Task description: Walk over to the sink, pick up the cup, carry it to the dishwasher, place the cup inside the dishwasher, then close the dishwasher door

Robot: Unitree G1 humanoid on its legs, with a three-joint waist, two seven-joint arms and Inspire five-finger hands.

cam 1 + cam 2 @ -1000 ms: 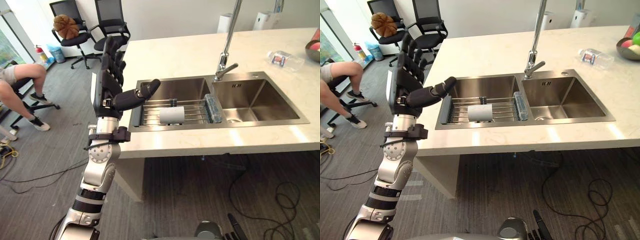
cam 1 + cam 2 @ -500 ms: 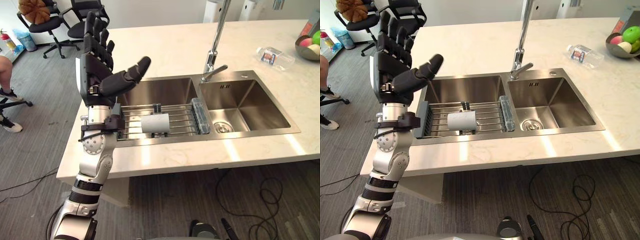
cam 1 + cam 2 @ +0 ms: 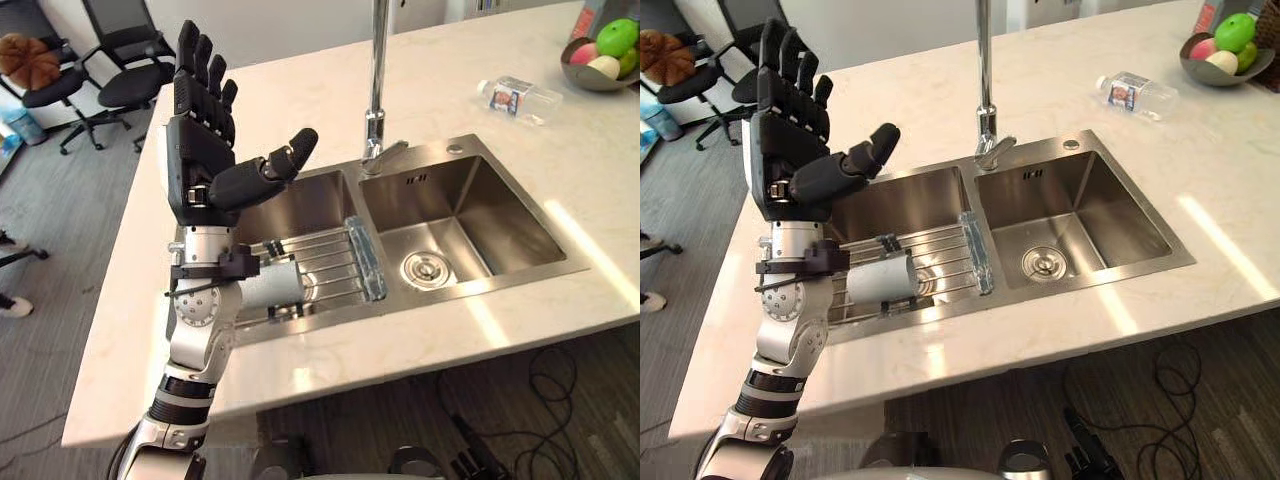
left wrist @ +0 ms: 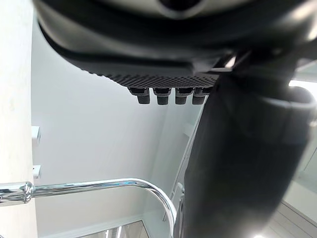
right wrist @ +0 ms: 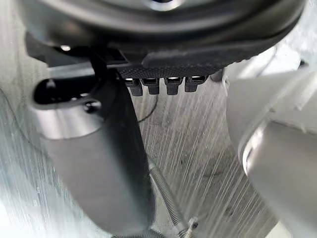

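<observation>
The left hand (image 3: pixel 205 160) is held up high, with the arm standing straight up from the front edge of the counter (image 3: pixel 300 100). Its fingers (image 3: pixel 200 70) point up to 12 o'clock and are straight and spread a little. The thumb sticks out toward 2 o'clock. The hand holds nothing.

The cup (image 3: pixel 272 285) is light grey and lies on its side on the wire rack (image 3: pixel 320 262). The rack sits across the left bowl of the steel sink (image 3: pixel 480 215). From the hand, the cup is at 5 o'clock, low down by the wrist, and the wrist hides its left end.

The tall tap (image 3: pixel 377 90) stands at 12 o'clock of the sink. A water bottle (image 3: pixel 516 97) lies on the counter at 1 o'clock. A fruit bowl (image 3: pixel 585 75) sits farther out at 2 o'clock. Black office chairs (image 3: pixel 130 60) stand at 10 o'clock.

The right hand (image 5: pixel 163 44) hangs low over the grey floor. Its fingers are loose and straight, with nothing in them.
</observation>
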